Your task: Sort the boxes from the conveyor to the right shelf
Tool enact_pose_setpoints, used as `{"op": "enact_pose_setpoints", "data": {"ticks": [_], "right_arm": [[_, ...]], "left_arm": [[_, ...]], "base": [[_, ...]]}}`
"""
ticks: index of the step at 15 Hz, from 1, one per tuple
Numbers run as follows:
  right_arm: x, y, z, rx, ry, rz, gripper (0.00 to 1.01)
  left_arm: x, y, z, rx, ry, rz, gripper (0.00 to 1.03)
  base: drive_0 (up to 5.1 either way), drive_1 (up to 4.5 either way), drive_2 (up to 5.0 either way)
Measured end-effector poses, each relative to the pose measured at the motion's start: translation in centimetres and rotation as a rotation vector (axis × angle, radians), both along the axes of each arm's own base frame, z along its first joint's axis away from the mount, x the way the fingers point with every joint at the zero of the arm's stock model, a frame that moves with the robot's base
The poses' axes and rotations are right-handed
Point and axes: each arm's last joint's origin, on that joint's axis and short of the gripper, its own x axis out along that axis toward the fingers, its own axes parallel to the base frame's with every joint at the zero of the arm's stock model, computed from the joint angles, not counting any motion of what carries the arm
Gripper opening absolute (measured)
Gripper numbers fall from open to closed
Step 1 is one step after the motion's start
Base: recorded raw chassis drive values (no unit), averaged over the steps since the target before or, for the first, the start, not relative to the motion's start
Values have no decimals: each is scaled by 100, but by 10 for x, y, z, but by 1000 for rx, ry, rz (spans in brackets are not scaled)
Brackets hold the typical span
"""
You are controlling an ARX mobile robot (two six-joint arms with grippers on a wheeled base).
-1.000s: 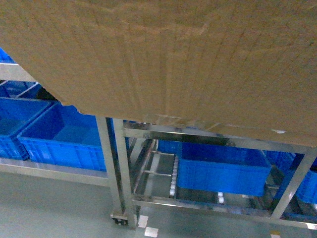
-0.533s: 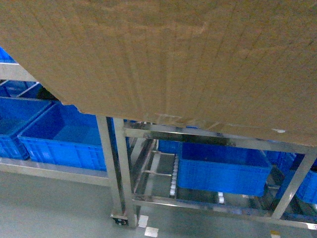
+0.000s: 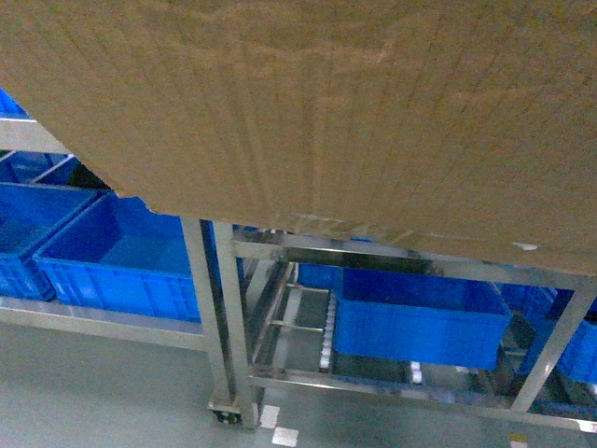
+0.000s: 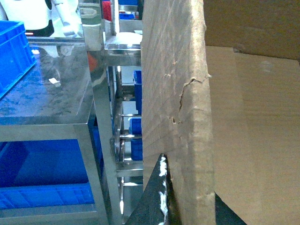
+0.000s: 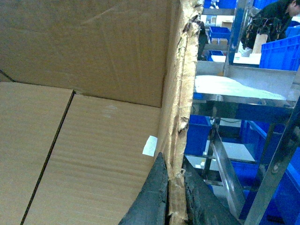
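Watching from the side, the box [image 3: 317, 112] is up in the air between both arms, filling the top of the head view, with the shelf [image 3: 392, 257] just below and beyond its lower edge. Left gripper [image 4: 187, 201] is clamped over the left wall's torn rim, one finger outside, one inside. Right gripper [image 5: 176, 197] pinches the right wall the same way. I'd guess it's light but bulky, and that corrugated wall is floppy: the left one already shows a crack near the rim, so thin pinches could tear or slip. Holding low on opposite walls seems the safest bet. Blue crates [image 3: 410, 322] sit on the lower rails.
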Motion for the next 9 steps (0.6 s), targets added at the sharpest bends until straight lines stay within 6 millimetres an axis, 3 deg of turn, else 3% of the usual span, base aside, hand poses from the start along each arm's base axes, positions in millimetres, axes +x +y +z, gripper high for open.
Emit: {"op": "enact_pose_setpoints", "data": {"ticks": [9], "right_arm": [[0, 0, 0, 0, -1, 0, 3]], "left_arm": [[0, 0, 0, 0, -1, -1, 4]], "base": [[-4, -4, -4]]}}
